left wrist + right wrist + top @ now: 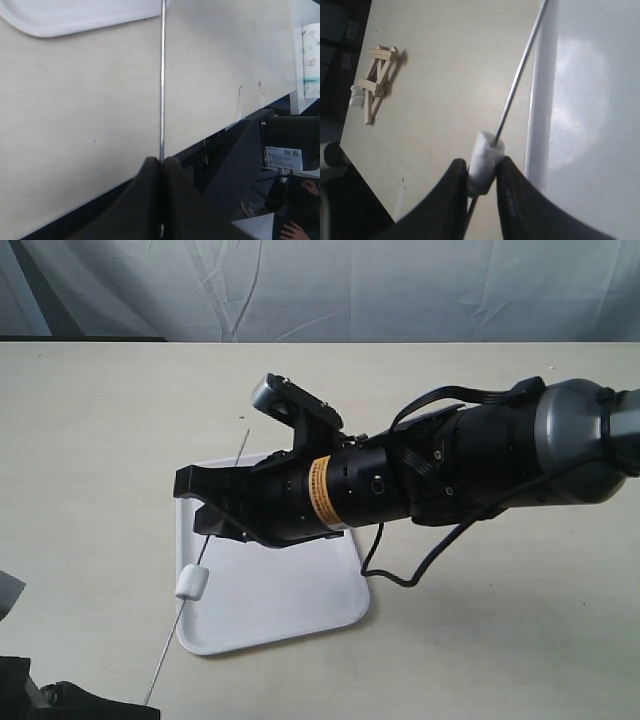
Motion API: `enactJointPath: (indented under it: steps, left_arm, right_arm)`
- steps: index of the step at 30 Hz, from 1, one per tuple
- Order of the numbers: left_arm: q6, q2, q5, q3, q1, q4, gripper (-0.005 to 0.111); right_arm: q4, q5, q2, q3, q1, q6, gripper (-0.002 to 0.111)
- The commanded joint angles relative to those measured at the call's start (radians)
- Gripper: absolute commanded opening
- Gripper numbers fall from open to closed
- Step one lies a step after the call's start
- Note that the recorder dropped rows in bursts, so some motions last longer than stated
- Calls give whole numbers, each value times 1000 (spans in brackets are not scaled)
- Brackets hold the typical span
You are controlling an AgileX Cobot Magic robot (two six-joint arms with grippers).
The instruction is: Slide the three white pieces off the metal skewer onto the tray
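Note:
The metal skewer [222,498] slants up from the lower left over the tray [290,600], a flat white one. My left gripper [161,160] is shut on the skewer's lower end [162,90], at the table's front edge. One white piece [192,582] sits on the rod at the tray's left rim. My right gripper [195,505] reaches across from the right. In the right wrist view the gripper [481,167] is shut on a white piece [485,155] threaded on the skewer [517,80], beside the tray's rim [535,125]. Whether both views show the same piece I cannot tell. Another small white piece shows in the right wrist view, on the table beside the wooden sticks.
A bundle of small wooden sticks [377,75] lies on the beige table away from the tray. The right arm's black cable [400,575] hangs in a loop above the table. The table's front edge [75,210] runs close to my left gripper. A grey curtain hangs behind.

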Motion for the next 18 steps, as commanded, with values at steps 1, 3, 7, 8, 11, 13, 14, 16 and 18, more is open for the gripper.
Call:
enactJointPath:
  steps: [1, 3, 7, 8, 11, 13, 14, 16, 18]
  left_arm:
    - [-2, -5, 15, 2, -6, -6, 0]
    - [-23, -5, 24, 2, -6, 5, 0]
    - [-46, -5, 75, 2, -6, 45, 0]
    - [-55, -5, 95, 2, -6, 53, 0]
    - [-87, -5, 148, 2, -6, 64, 0]
    - [-117, -5, 187, 2, -6, 79, 0]
    - [-136, -5, 212, 2, -6, 91, 0]
    - [-172, -5, 270, 2, -6, 113, 0]
    - [-199, -5, 323, 2, -6, 128, 0]
  right_arm:
    - [-14, 32, -6, -3, -4, -1, 19]
    - [-16, 58, -6, -3, -4, -1, 19]
    - [-18, 98, -6, -3, -4, -4, 19]
    - [-18, 113, -6, -3, -4, -8, 19]
    - [-34, 154, -6, -3, -4, -8, 19]
    - [-44, 181, -6, -3, -4, -10, 19]
    - [-46, 197, -6, -3, -4, -10, 19]
    - [-55, 238, -6, -3, -4, -10, 19]
    - [-59, 277, -6, -3, -4, -19, 19]
